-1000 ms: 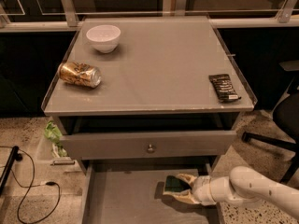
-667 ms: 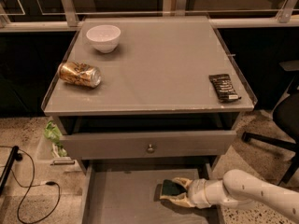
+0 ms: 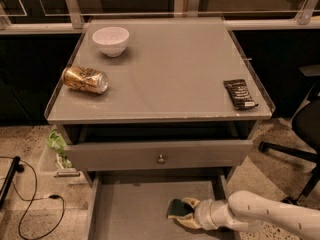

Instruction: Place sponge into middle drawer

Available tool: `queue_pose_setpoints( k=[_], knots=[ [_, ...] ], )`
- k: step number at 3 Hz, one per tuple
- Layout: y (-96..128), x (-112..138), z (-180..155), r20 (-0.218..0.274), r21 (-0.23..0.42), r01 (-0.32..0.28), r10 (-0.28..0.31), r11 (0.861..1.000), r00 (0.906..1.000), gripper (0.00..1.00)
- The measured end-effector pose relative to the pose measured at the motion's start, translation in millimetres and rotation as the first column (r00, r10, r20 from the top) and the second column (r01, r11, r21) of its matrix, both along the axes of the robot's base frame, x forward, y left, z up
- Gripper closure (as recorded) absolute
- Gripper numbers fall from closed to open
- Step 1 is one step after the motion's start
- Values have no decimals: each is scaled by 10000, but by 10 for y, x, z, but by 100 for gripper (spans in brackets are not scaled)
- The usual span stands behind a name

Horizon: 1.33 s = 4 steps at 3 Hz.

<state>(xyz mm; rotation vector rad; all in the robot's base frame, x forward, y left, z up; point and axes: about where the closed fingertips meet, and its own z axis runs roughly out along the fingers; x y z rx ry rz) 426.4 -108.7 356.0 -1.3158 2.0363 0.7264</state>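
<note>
The grey table [image 3: 175, 74] fills the top of the frame. Below it, at the bottom, the middle drawer [image 3: 130, 209] stands open. The gripper [image 3: 182, 212] reaches in from the lower right. Its fingers [image 3: 191, 202] pinch the sponge [image 3: 175, 208] inside the drawer.

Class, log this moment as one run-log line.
gripper: shut on sponge, low in open middle drawer | tabletop: bowl, can, packet

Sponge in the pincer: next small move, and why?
Probably open the pincer and let go: it holds the sponge low inside the middle drawer, within its walls, right of centre. Whether the sponge touches the drawer floor I cannot tell, so release gently.
</note>
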Motion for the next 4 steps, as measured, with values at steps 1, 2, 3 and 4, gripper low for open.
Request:
queue_pose_setpoints(
  k=[1,2,3,4],
  knots=[
    [-7,20,-12,37,-48,72,-72,10000,10000,81],
    [-6,20,-12,36,-47,72,-72,10000,10000,58],
    [-6,20,-12,36,-47,71,-71,10000,10000,35],
    [-6,19,-12,36,-47,71,-71,10000,10000,11]
  ],
)
